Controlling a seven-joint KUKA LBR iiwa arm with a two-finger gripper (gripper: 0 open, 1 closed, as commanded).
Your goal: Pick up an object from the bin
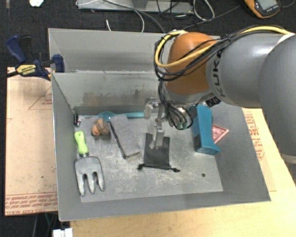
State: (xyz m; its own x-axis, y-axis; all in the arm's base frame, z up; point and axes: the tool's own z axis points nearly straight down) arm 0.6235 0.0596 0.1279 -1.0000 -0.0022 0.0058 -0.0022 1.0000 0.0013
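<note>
Grey bin (237, 191): one box (205, 130), one fork (88, 174)

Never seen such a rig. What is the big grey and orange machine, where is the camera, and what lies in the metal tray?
The grey machine is a robot arm reaching in from the right; the orange dome is its wrist cover. One camera looks down from above, slightly sideways, into a grey metal bin. In it lie a green-handled garden fork, a brown lump, a teal scoop, a blue box with a pink triangle, and a black flat piece in the middle. The gripper at the arm's end is over that black piece; whether it holds it I cannot tell.
</note>
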